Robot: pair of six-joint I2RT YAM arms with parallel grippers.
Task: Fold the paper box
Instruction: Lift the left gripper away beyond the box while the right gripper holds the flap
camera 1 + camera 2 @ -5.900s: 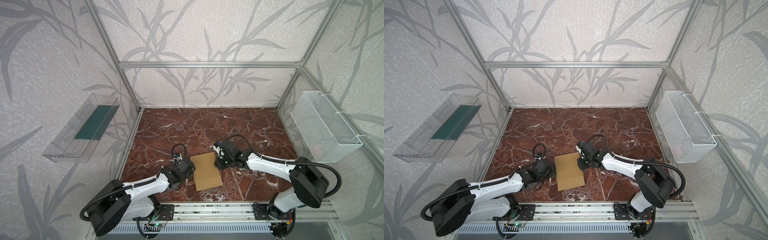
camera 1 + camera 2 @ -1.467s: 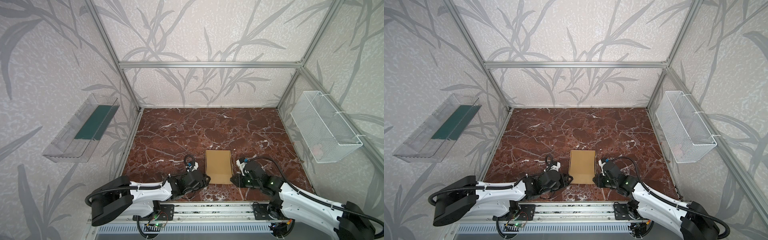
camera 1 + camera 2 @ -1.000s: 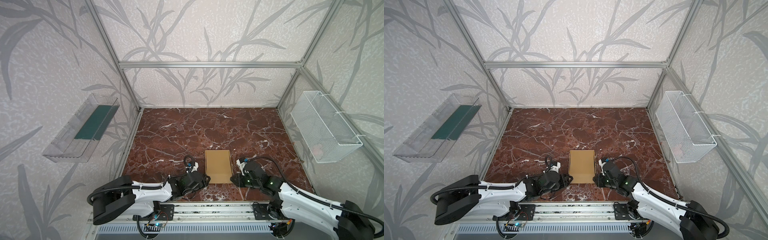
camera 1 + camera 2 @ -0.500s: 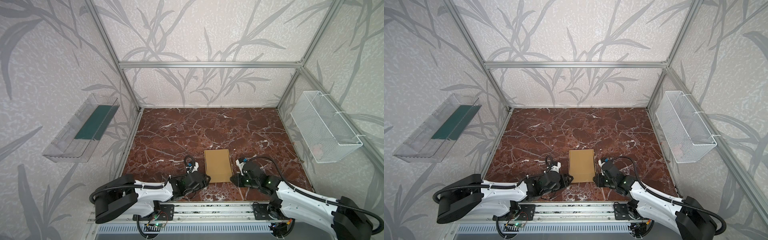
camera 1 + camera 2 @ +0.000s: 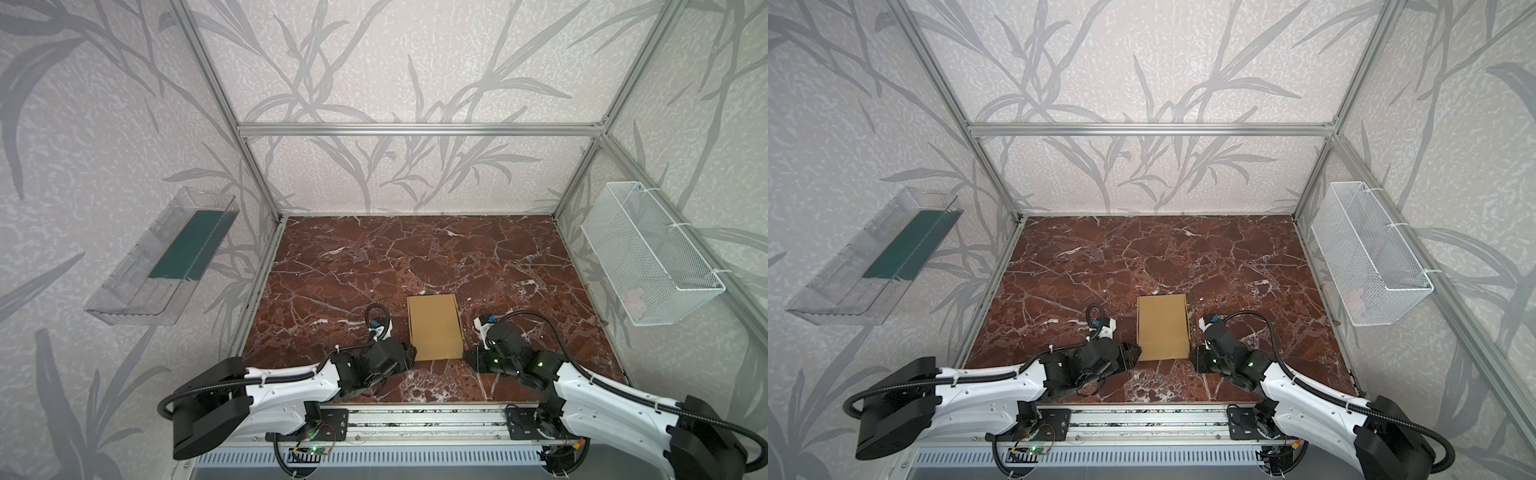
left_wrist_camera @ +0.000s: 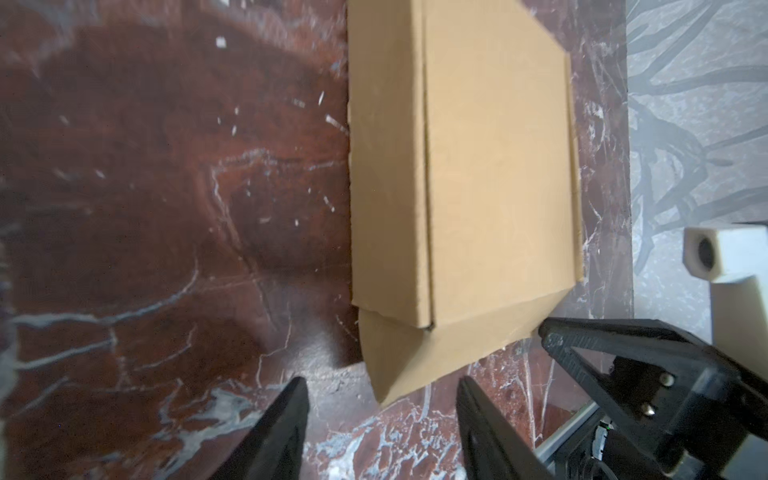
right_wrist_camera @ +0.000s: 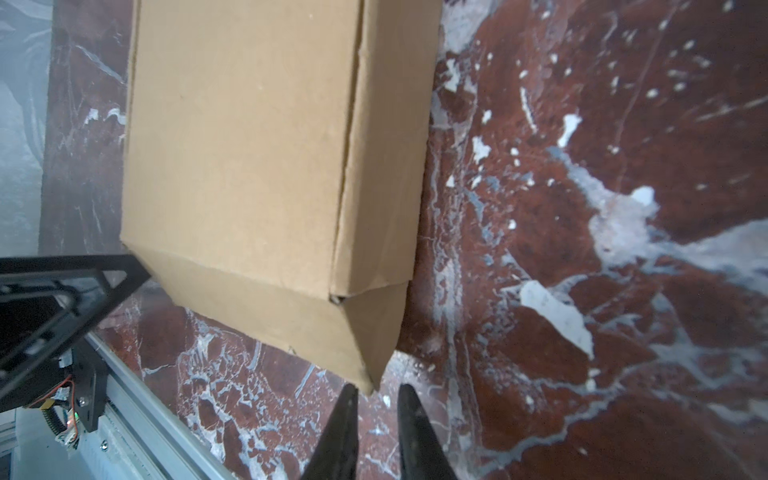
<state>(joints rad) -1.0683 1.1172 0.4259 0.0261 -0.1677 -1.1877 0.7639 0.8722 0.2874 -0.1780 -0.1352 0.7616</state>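
Observation:
The paper box [image 5: 434, 328] [image 5: 1163, 328] is a closed, shallow tan cardboard mailer lying flat near the front of the marble table, its long side running front to back. My left gripper [image 5: 410, 355] [image 6: 380, 382] lies low at the box's near left corner [image 6: 390, 374], open, and the corner points into the gap without touching either finger. At the near right corner [image 7: 365, 357], my right gripper [image 5: 469, 358] [image 7: 376, 388] is open only a narrow slit. The corner tip sits at the mouth of that slit and is not clamped.
A white wire basket [image 5: 648, 257] hangs on the right wall. On the left wall is a clear tray [image 5: 166, 257] with a green sheet in it. The aluminium rail [image 5: 415, 419] carrying both arm bases runs along the table's front edge. Frame posts stand at the table's corners.
My left gripper's jaws have spread wider over the last half second. The box and both arms have hardly moved; the right jaws keep the same narrow gap.

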